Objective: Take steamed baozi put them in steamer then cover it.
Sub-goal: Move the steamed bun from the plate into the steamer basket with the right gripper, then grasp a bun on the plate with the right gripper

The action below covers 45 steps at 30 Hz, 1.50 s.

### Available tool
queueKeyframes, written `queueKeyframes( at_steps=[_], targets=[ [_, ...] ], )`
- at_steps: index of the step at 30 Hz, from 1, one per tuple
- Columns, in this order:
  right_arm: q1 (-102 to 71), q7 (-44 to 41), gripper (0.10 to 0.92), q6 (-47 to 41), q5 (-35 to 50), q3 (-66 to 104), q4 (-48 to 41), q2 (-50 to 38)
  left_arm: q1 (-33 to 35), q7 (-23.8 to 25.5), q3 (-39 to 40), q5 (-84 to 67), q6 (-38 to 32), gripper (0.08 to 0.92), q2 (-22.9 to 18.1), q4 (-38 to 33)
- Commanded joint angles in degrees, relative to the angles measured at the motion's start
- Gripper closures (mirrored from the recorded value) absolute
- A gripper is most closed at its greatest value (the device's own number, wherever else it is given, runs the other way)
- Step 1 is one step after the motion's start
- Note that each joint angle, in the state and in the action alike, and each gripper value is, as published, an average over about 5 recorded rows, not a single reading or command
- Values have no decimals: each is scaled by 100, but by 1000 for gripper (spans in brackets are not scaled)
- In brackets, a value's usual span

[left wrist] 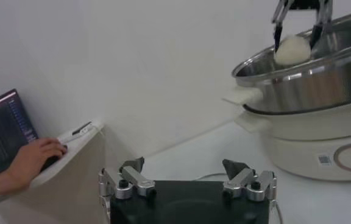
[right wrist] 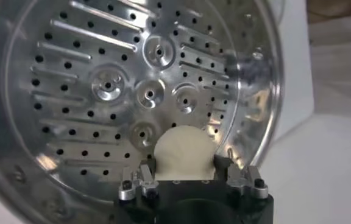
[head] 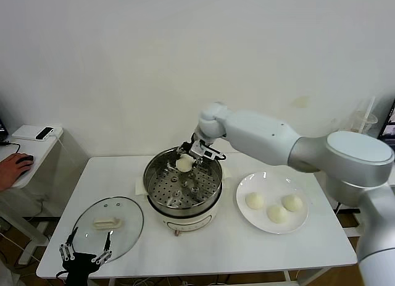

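While the head view is showing the whole table, the right gripper (head: 185, 162) is hanging over the far rim of the round shiny stainless-steel steamer (head: 182, 182), its fingers closed on one small round cream-white steamed baozi (head: 184, 164). Three more baozi are sitting on the flat white plate (head: 262, 219) to the right. Left of the steamer and nearer, the round clear glass cover (head: 109, 227) with its cream-white bar handle is lying flat on the table. The left gripper (head: 86, 251) is waiting at the near left edge, fingers spread and holding nothing.

From the left wrist, the left gripper (left wrist: 187, 176) is standing open, and the held baozi (left wrist: 292, 50) is hanging above the steamer's rim (left wrist: 297, 67).

From the right wrist, the right gripper (right wrist: 192, 168) is pinching the baozi (right wrist: 184, 152) above the perforated tray (right wrist: 127, 91), which is bare.

The first placement appears to be in hand. Next, the arm should lower the bun onto the tray, then open the fingers.
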Motion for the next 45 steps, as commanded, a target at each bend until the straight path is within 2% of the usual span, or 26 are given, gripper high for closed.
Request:
queueKeyframes(
  at_steps=[1,8,14,16,19,23,30,33,40,45],
  targets=[
    [-115,251,423,500,-692,-8,-467,325,10,-4,0,6,-2,177,14,-13],
    [-187,267,393,538,-657,33,-624,427,4,-12,-7,19,0,177,23,-51],
    [-112,241,248,522,-406,66,-587,365,43,-9,5,45,15,177,17,-231],
    [3,82,215,369,-112,75,-435,263,44,-7,3,44,19,177,20,-244],
    [316,-410,204,-303,780,32,71,-60,67,-3,-6,37,20,177,35,-261],
    [791,-978,203,-1630,1777,2,1085,-690,90,11,-42,-4,23,177,73,-284],
    [1226,-1254,203,-3658,2348,157,2612,-2259,55,47,-67,-155,90,177,152,-366],
    [1317,-1357,203,-4261,2582,245,3181,-3035,52,55,-49,-157,95,177,190,-390],
    [1122,-1525,203,-4786,2824,342,4129,-4719,-1,70,-99,-266,115,177,331,-405],
    [411,-1534,203,-4738,2474,459,4265,-5334,-55,72,-119,-302,134,177,396,-393]
  ],
)
